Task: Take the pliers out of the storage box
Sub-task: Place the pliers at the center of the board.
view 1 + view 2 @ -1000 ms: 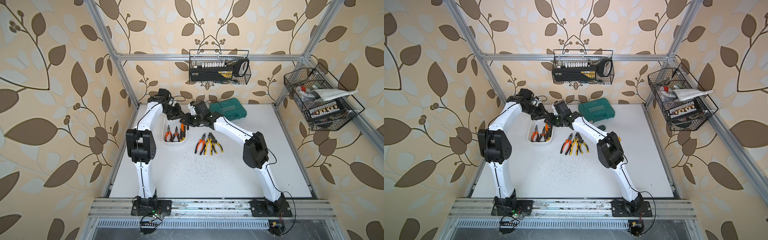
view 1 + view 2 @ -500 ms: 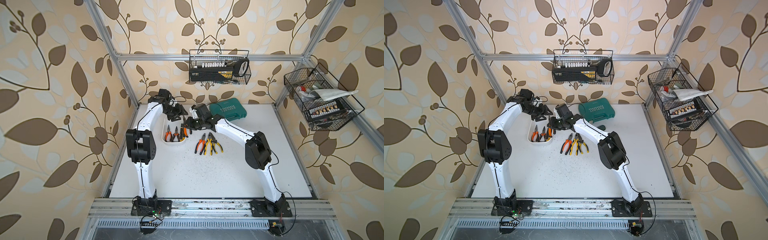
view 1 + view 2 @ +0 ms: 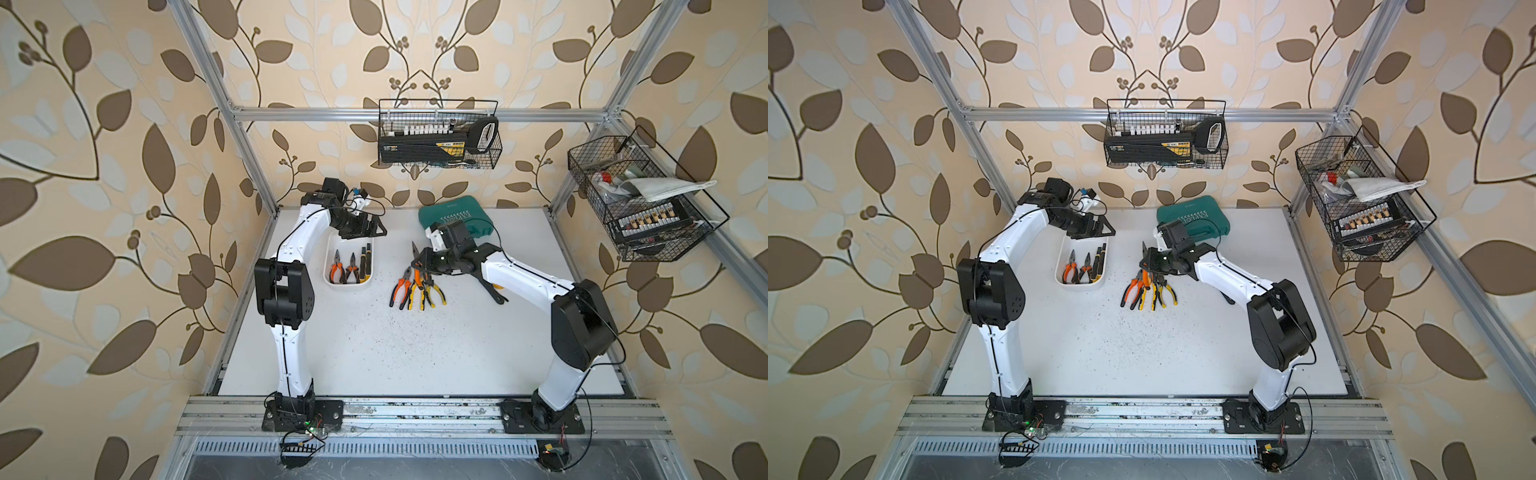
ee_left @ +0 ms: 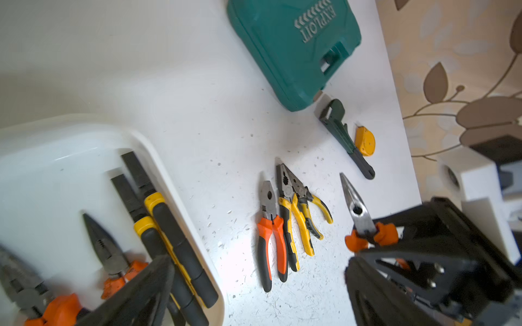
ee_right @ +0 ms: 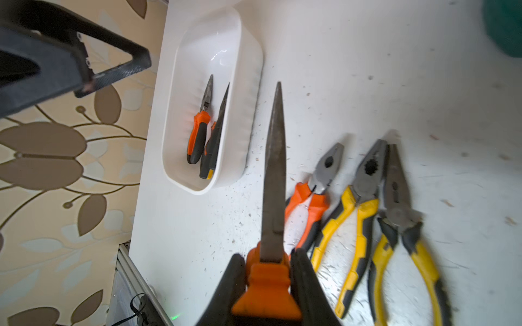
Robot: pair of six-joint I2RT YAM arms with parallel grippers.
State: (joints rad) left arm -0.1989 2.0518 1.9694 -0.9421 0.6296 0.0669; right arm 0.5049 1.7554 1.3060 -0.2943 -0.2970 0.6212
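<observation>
Handover finished: the long-nose pliers (image 5: 275, 169) have passed to the right claw (image 5: 267, 262).
The right claw is clamped on their orange handles and has carried them away from the storage box (image 3: 328, 268), over the row of three pliers (image 3: 417, 286) lying on the tabletop (image 3: 415, 353) beside the box. The left claw (image 3: 370, 232) has sprung wide open, empty, above the box's far end. Several pliers (image 3: 351, 269) remain inside, so the task looks about half done.
</observation>
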